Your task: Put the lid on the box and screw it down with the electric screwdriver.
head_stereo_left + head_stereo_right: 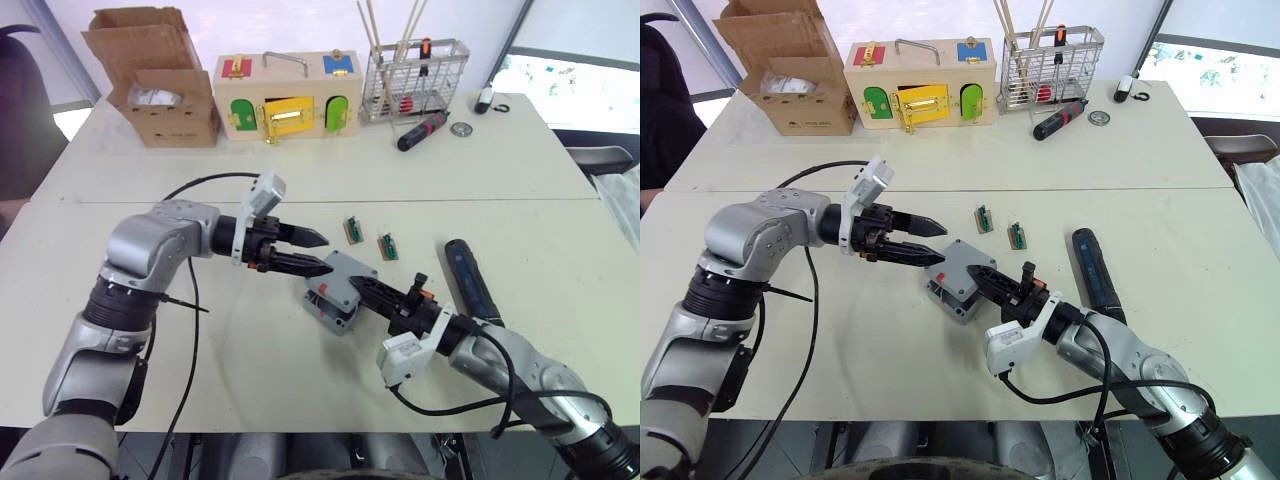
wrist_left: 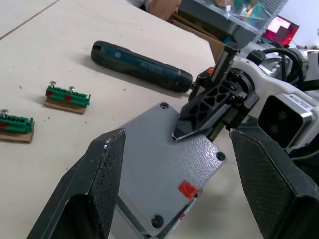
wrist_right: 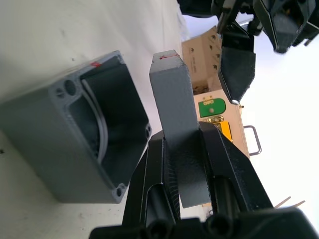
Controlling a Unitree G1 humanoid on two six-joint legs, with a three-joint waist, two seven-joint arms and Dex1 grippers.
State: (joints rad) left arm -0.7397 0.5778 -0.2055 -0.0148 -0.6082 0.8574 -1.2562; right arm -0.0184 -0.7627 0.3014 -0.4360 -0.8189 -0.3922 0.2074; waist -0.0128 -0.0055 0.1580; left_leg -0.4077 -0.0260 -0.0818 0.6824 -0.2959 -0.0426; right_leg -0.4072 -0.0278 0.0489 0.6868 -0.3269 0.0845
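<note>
Right gripper [image 3: 182, 164] jaws clamp the flat, speckled-grey lid [image 2: 172, 174] above the box [image 3: 84, 144]; left gripper [image 1: 925, 240] jaws spread.

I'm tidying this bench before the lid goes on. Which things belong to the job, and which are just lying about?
Part of the job:
- lid, gripped in the right gripper
- box, open on the table
- electric screwdriver, lying beside the right arm
- left gripper, open next to the lid
- two green terminal blocks, holding the screws

Just lying about:
- wooden latch box
- cardboard carton
- wire basket
- hand screwdriver
</note>
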